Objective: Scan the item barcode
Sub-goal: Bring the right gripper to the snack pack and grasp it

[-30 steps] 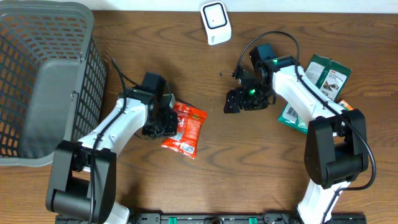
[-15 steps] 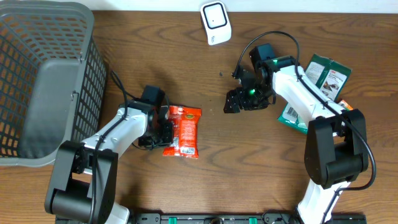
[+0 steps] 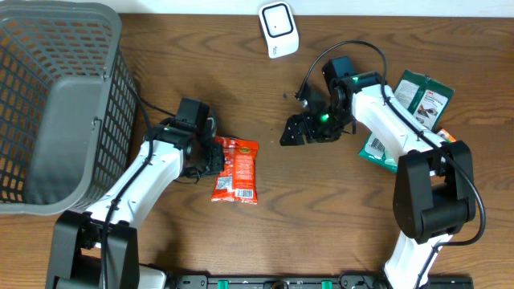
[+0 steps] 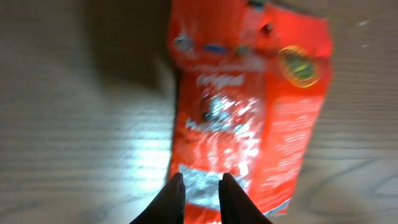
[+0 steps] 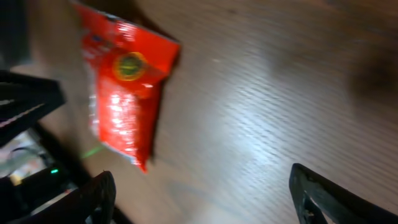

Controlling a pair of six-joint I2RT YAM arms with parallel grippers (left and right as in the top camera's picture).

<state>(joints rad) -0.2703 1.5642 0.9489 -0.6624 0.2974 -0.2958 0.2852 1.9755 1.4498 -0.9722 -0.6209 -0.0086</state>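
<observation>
Between the left pincer's [image 3: 211,157] fingertips: nothing, they hover part open above the red crinkly foil snack packet [image 3: 236,170] | packet lies flat on the brown wooden table [image 3: 321,217], stretching away from that pincer | right pincer [image 3: 290,136]: jaws wide, holding nothing, packet well apart from its tips, toward the left arm

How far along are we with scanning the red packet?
Done: the left hand is over the red snack packet, not yet gripping it. In hand: the packet seems to lie flat on the table, and the right hand hangs open and empty. Left: the scan itself; the packet is well apart from the white device at the table's far edge.
</observation>
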